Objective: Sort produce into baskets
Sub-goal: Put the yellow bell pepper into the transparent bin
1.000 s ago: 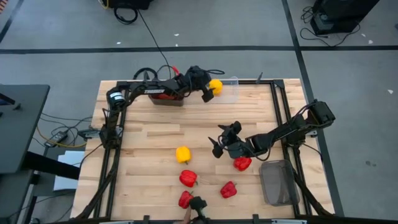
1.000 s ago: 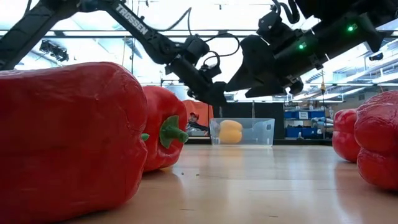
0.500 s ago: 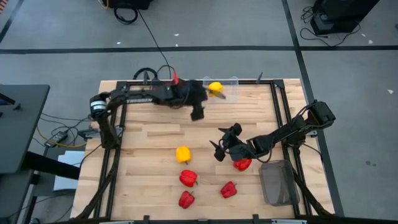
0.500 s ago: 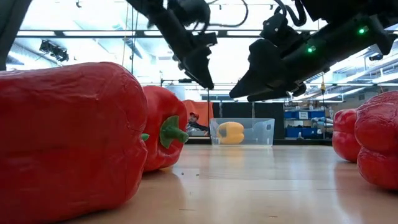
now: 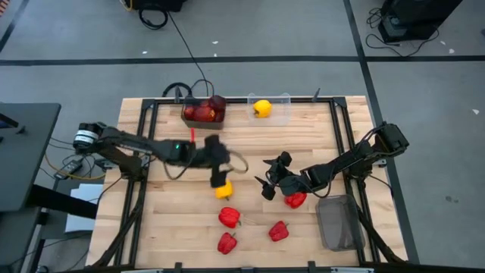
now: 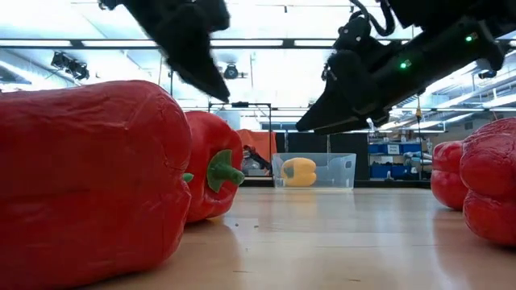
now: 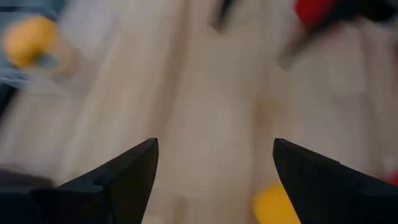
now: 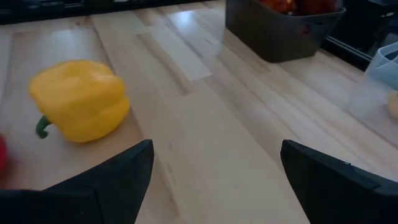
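Note:
My left gripper is open and empty, just above the far side of a loose yellow pepper lying on the table; this pepper also shows in the left wrist view. My right gripper is open and empty over bare table, and a red pepper lies under its arm. Another yellow pepper lies in the clear bin. The dark grey bin holds red and maroon produce. Three more red peppers lie near the near edge. The mesh basket stands at the near right.
The table's black frame rails run along its left and right sides. Bare wood lies to the left of the peppers. In the low view two big red peppers stand close at the left and two more at the right.
My left gripper has swung from the clear bin at the far edge toward the near edge and now hangs over the loose yellow pepper. The yellow pepper in the clear bin has stayed there. My right gripper has kept almost still.

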Controlling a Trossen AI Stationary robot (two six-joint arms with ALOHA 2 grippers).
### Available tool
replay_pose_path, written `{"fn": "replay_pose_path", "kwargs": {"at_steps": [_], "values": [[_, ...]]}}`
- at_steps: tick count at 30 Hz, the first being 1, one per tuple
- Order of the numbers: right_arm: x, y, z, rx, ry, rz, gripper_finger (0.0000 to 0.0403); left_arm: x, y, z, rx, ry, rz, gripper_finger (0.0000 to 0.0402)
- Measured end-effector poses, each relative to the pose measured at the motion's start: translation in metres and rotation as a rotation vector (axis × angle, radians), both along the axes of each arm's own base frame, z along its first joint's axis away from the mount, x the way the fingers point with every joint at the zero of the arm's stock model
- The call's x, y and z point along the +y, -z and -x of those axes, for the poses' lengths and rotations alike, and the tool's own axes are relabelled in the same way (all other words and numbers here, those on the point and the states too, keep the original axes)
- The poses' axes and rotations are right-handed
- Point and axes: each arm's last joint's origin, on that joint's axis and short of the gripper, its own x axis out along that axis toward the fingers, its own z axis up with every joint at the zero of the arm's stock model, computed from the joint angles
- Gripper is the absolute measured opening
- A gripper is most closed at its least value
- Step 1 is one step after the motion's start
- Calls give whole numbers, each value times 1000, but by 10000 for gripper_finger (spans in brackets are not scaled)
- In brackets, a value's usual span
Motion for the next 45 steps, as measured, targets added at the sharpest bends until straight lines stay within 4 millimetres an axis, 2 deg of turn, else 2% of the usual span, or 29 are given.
{"fn": "replay_pose_path", "kwargs": {"at_steps": [4, 8, 13, 18, 21, 31, 35, 38, 45], "values": [[-7, -1, -3, -13, -2, -26, 361, -24, 19, 8, 3, 75, 13, 321], [-10, -2, -6, -27, -26, -57, 361, -39, 29, 11, -8, 108, 55, 322], [-9, -4, -7, -51, -48, -80, 361, -47, 32, 14, -16, 57, 143, 342], [-9, -6, -9, -67, -86, -114, 361, -52, 48, 16, 39, 33, 194, 383], [-9, -6, -9, -72, -85, -115, 361, -52, 60, 15, 70, 16, 198, 397], [-16, -6, -11, -76, -72, -118, 361, -55, 86, 6, 137, 0, 193, 391], [-16, -7, -11, -76, -80, -120, 361, -53, 86, 4, 130, -4, 192, 361], [-15, -7, -12, -73, -95, -127, 361, -45, 85, 1, 118, -23, 202, 329], [-12, -3, -9, -13, -134, -108, 361, -13, 84, -6, 116, -56, 156, 329]]}}
